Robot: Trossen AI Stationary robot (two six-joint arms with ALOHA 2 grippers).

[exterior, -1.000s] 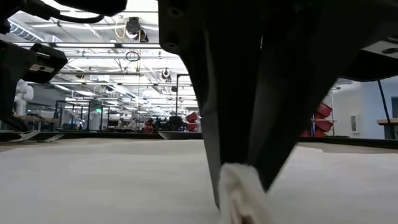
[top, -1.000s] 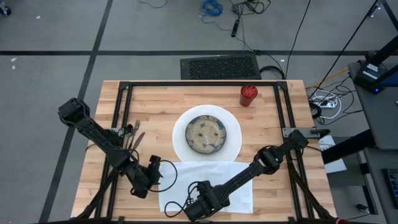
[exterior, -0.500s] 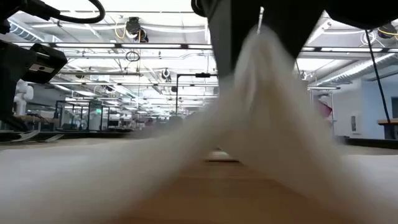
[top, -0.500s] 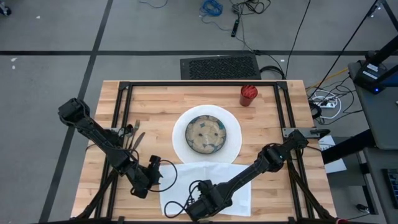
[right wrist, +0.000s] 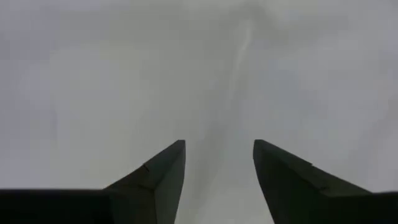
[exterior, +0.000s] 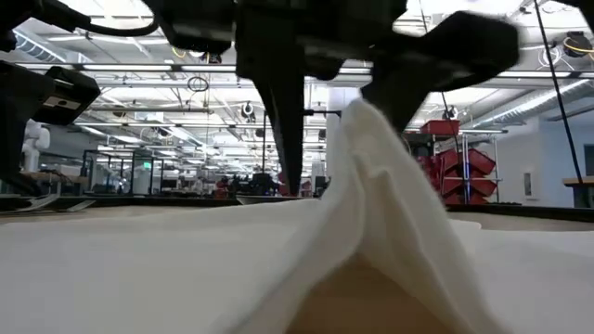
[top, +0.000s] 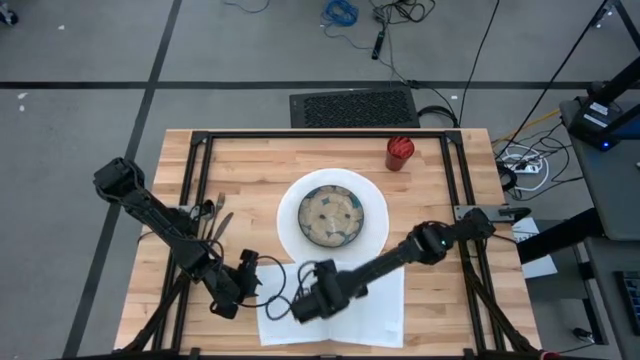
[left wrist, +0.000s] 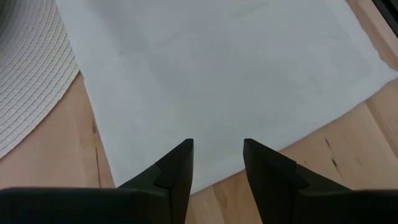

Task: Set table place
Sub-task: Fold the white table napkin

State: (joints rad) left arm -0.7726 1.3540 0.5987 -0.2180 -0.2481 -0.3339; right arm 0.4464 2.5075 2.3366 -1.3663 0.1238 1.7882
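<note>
A white napkin (top: 370, 310) lies on the table (top: 250, 160) near its front edge. In the low view its middle stands up in a ridge (exterior: 371, 158). My right gripper (top: 303, 303) is open over the napkin's middle, one finger on either side of that ridge (right wrist: 239, 74). My left gripper (left wrist: 217, 146) is open at the napkin's left corner (top: 265, 270), fingertips over the cloth. A patterned bowl (top: 333, 215) sits on a round white woven mat (top: 288, 225) in the middle of the table. My right gripper comes at the napkin from above, pointing down. The ridge's top (exterior: 385, 107) meets the inner side of one finger (exterior: 413, 65); the other finger (exterior: 278, 121) stands clear of it. The cloth around the ridge lies on the table. My left gripper's fingertips (left wrist: 183, 152) do not touch the napkin.
A red cup (top: 400, 152) stands at the far right. A fork and a knife (top: 215, 218) lie left of the mat. The mat's edge (left wrist: 25, 81) is close to the napkin's far side. A black frame (top: 320, 134) runs around the table.
My right gripper has risen and gone from the near edge toward the far edge with a pinch of napkin, pulling the cloth up into a ridge. It has then opened, and the ridge still stands between its fingers. The napkin's outer parts have stayed on the table.
</note>
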